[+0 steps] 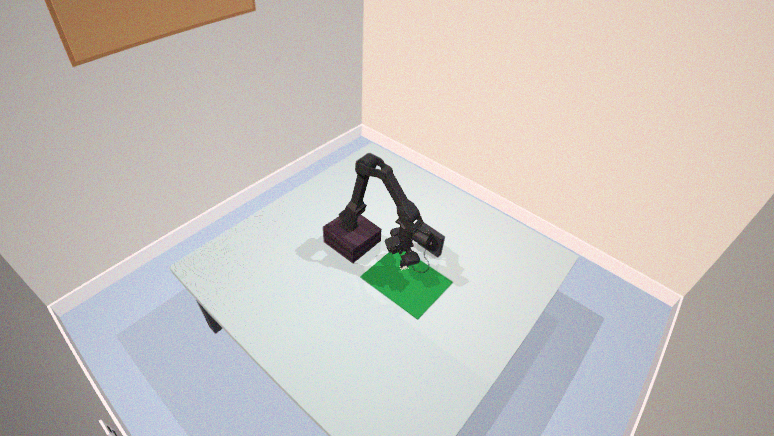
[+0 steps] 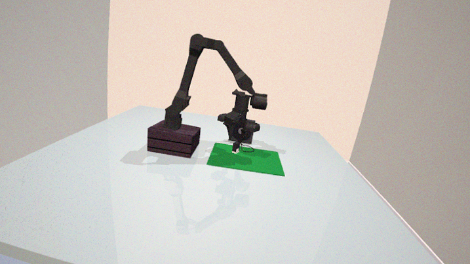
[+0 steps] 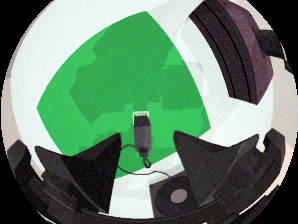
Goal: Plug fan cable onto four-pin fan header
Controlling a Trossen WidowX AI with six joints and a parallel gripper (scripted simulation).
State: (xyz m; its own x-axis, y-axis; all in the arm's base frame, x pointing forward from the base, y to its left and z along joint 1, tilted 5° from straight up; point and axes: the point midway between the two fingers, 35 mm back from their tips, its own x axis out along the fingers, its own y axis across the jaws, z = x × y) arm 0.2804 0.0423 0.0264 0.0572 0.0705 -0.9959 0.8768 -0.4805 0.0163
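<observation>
The green board [image 1: 417, 295] [image 2: 260, 164] [image 3: 100, 83] lies flat on the table. The dark plug [image 3: 141, 132] [image 2: 235, 148] [image 1: 402, 263] stands upright on the board near its edge, on a pale header base, with its thin black cable [image 3: 148, 165] [image 2: 247, 149] looping back to the fan [image 1: 433, 240] [image 3: 178, 196]. My gripper [image 3: 147, 136] [image 2: 237, 140] [image 1: 403, 254] is open just above the plug. Its two fingers stand apart on either side, with a gap between each finger and the plug.
The arm's dark purple base box [image 1: 352, 238] [image 2: 173, 138] [image 3: 233, 43] stands beside the board on the pale table [image 1: 324, 335] [image 2: 226, 219]. The fan stands upright just behind the board's edge.
</observation>
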